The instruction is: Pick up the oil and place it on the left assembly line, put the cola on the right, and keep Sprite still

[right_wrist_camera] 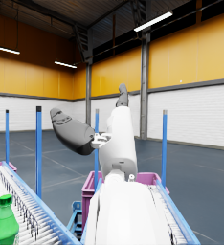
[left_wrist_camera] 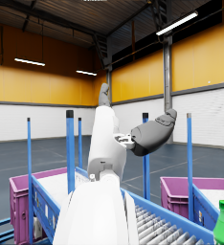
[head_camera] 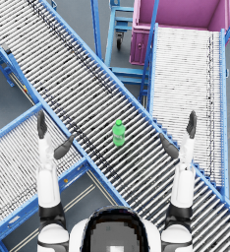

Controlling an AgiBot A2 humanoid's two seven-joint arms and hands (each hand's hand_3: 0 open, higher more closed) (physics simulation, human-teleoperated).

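Inspection finding: one green plastic bottle with a green cap [head_camera: 118, 134] stands upright on the long diagonal roller conveyor with blue side rails [head_camera: 82, 83], near the middle of its width and between the two arms.

The left hand [head_camera: 42, 130] is raised beside the conveyor's left rail, fingers spread wide, holding nothing. The right hand [head_camera: 190, 129] is raised on the bottle's other side, likewise spread and empty. Neither touches the bottle.

A left branch roller line [head_camera: 11, 160] and a right branch roller line [head_camera: 186, 74] flank the main conveyor. A magenta plastic bin [head_camera: 186, 12] sits at the right line's far end.
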